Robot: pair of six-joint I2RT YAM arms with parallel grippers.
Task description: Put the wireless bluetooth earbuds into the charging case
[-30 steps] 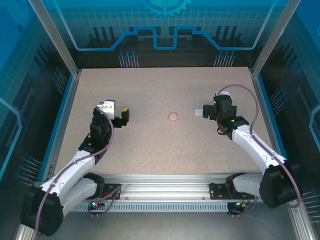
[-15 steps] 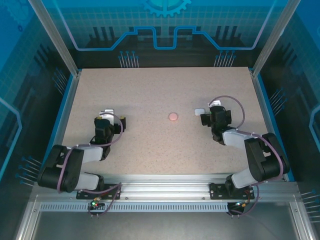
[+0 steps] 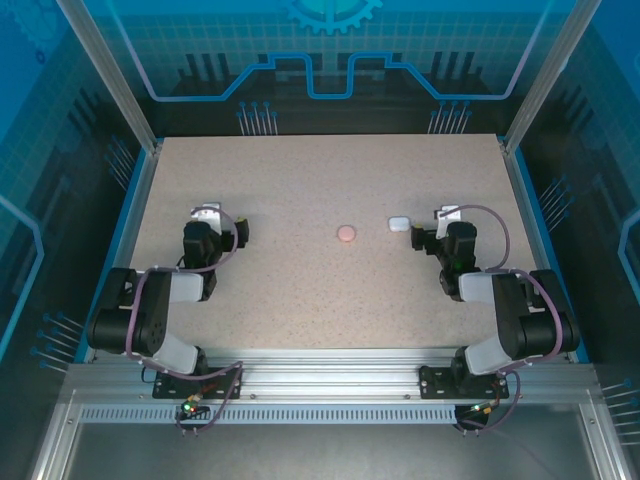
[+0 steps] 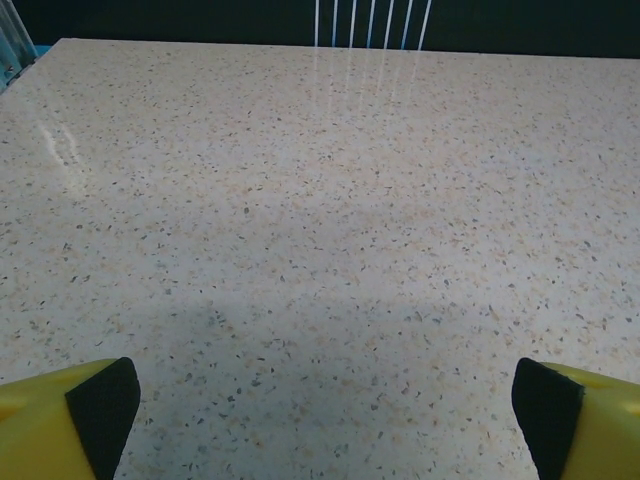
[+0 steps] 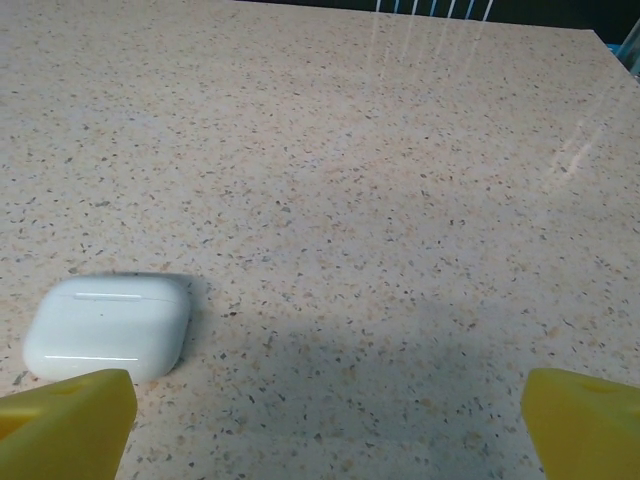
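Just ahead of the right hand [image 5: 327, 428], a little to its left, seeing the white case [image 5: 108, 325] lying flat on the surface [image 5: 400, 150] with its lid apparently down, close beside the nearer fingertip [image 5: 70, 420] but not touching it. Holding that hand's fingers spread wide, pinching nothing. Spotting, from above, a small pink disc [image 3: 346, 233] further out to the left, beyond the case and apart from it. Holding the left hand [image 4: 325, 405] spread wide too, empty, facing bare speckled surface. Sitting with both arms folded low near their bases. Finding the earbuds too small to pick out among the speckles, so not placing them.

Reading this as a resting pose with no grasp under way, and, with the lid seemingly shut, not telling start from finish. Supposing a start: needing first to get the lid up, probably steadying the case body with one hand while tipping the lid with the other, favouring the right hand as much the nearer. Then needing to locate each earbud, pinching it lightly and lowering it into its own well. Expecting trouble from the smooth case sliding under a push and from tiny pieces slipping out of wide fingers.
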